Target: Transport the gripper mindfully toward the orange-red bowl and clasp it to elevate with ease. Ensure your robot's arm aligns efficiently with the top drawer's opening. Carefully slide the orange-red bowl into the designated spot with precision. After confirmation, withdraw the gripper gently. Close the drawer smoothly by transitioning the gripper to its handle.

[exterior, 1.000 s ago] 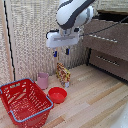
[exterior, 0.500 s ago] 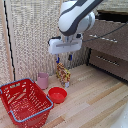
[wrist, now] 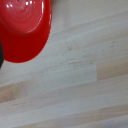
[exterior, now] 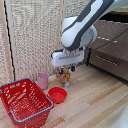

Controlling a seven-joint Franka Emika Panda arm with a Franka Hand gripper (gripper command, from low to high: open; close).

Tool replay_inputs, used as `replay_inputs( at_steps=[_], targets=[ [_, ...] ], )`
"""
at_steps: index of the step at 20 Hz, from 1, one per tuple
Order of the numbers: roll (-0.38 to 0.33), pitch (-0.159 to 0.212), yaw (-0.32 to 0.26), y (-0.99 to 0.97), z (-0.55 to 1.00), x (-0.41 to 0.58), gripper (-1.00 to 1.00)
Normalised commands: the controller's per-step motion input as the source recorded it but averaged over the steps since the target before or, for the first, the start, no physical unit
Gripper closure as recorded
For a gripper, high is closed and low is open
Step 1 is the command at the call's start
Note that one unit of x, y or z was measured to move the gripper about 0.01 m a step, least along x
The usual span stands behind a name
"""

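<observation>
Three things crowded the wooden floor (exterior: 95, 100) near the orange-red bowl (exterior: 57, 94): a red mesh basket (exterior: 25, 101) just beside it on the exterior view's left, a pink cup (exterior: 43, 80) behind it, and a patterned packet (exterior: 64, 76) standing close by. The bowl itself lay glossy, round and shallow on the pale planks. Above it hung the gripper (exterior: 66, 67) on the robot's arm (exterior: 82, 27), holding nothing, its fingers spread wide.
</observation>
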Motion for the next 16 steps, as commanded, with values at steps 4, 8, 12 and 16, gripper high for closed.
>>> replay_inputs(
  at_steps=[4, 8, 12, 16],
  targets=[
    [0.0, 0.054, 0.0, 0.01, -0.49, -0.044, -1.0],
    [-0.001, 0.057, -0.002, 0.07, -0.52, -0.039, -1.0],
    [-0.004, 0.014, -0.006, 0.15, -0.51, -0.043, -1.0],
    [-0.016, -0.006, -0.008, 0.19, -0.45, -0.076, -1.0]
  ],
)
